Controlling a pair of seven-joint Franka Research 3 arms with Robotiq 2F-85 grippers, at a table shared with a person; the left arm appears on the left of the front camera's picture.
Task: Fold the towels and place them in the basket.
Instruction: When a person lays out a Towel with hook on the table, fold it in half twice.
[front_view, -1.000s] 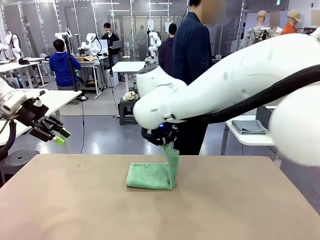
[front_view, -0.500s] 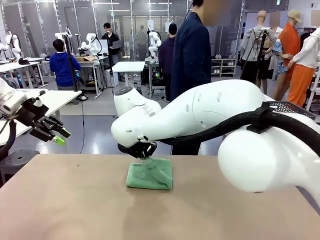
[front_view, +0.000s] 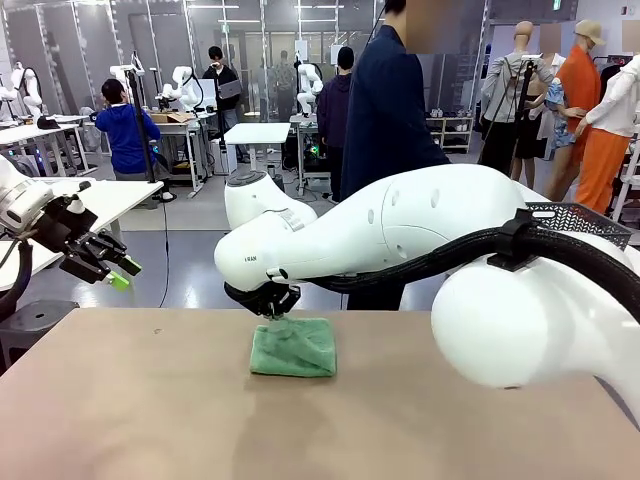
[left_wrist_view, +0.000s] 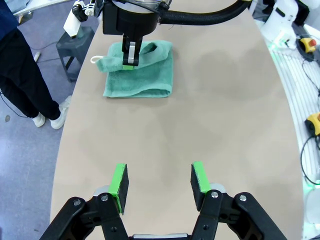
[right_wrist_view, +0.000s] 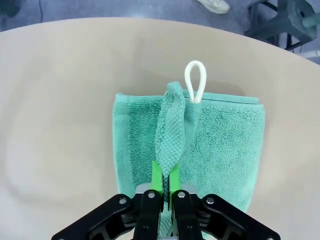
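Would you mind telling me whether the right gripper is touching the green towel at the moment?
Touching. In the right wrist view the right gripper has its pads closed on a raised fold of the towel.

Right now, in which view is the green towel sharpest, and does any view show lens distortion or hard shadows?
Right wrist view: the towel is sharpest, its terry weave readable; the table edge bows from the wide lens. Left wrist view: towel clear but smaller, table edges curved too. Front view: the right arm, near the lens, looms oversized. Shadows are soft everywhere.
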